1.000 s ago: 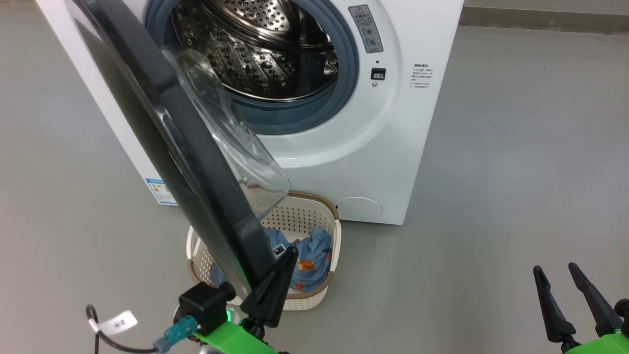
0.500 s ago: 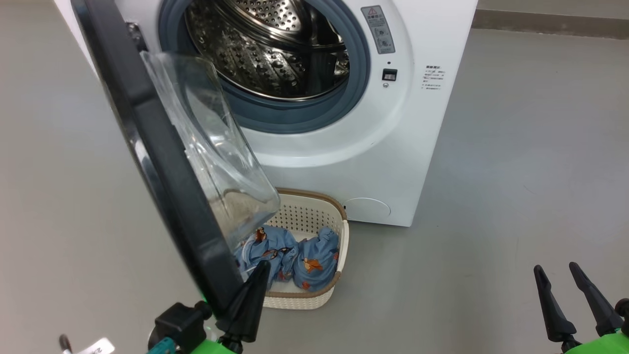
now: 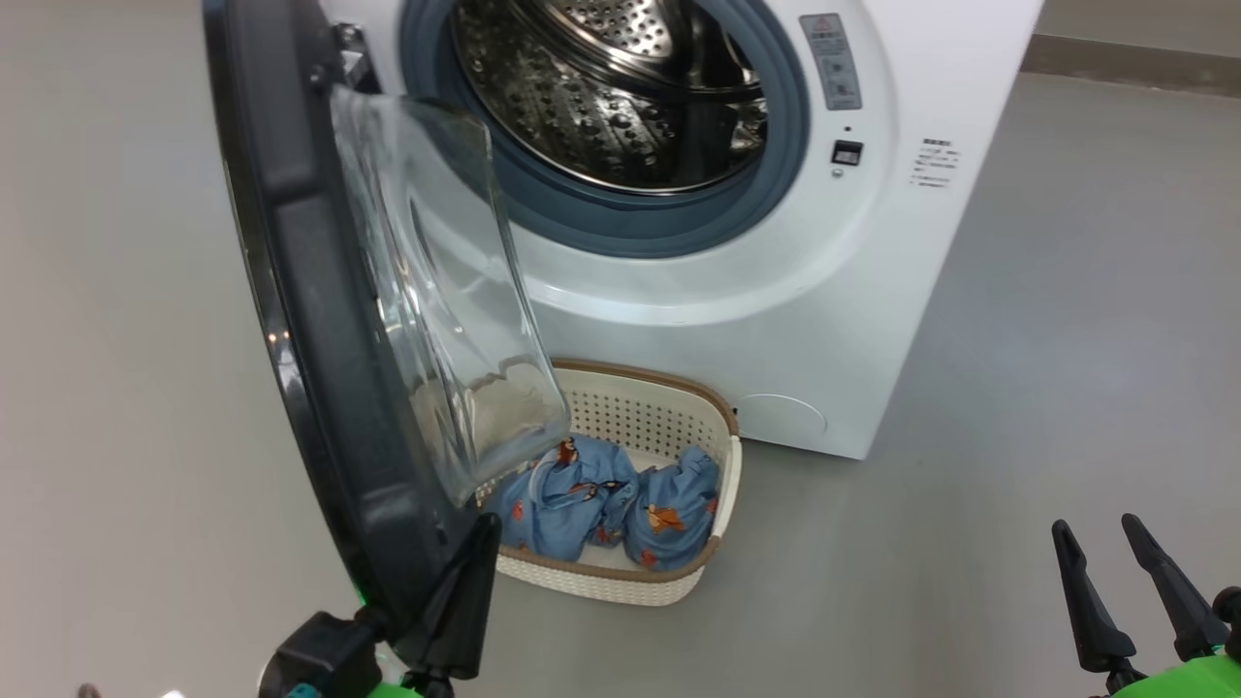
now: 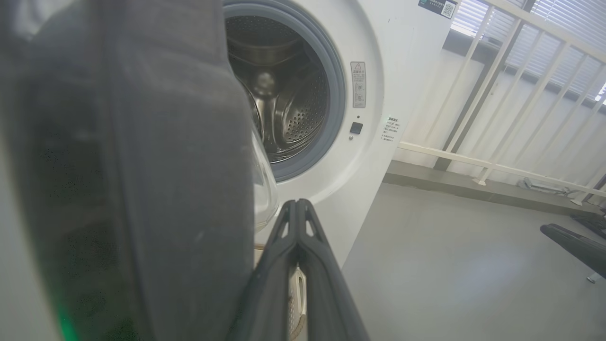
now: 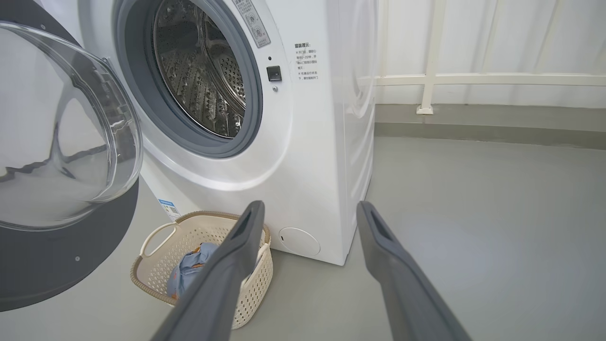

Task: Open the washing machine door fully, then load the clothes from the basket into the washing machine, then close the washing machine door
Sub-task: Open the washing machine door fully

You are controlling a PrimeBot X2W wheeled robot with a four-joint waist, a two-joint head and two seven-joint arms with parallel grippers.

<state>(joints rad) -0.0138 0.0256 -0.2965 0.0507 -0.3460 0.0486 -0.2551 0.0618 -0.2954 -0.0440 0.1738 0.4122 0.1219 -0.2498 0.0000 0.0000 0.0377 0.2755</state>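
Note:
The white washing machine (image 3: 873,320) stands with its steel drum (image 3: 620,107) exposed. The washing machine door (image 3: 310,320), black-rimmed with a clear glass bowl (image 3: 436,291), swings out to the left. My left gripper (image 3: 485,528) is shut with nothing between its fingers and lies against the door's lower inner rim. In the left wrist view the shut fingertips (image 4: 297,208) sit just right of the dark door rim (image 4: 165,189). The basket (image 3: 669,388) sits on the floor below the drum, holding the clothes (image 3: 582,490) as two blue bundles. My right gripper (image 3: 1105,538) hangs open at the lower right, away from everything.
Bare grey floor (image 3: 1018,436) spreads to the right of the machine. A white railing (image 5: 473,78) and a low kerb run behind it. The basket (image 5: 156,237) and the door's glass bowl (image 5: 61,132) lie left of my open right gripper (image 5: 307,208).
The door has swung further open to the left with my shut left gripper against its lower rim, uncovering more of the basket. The head view has shifted too. The right gripper has moved a little.

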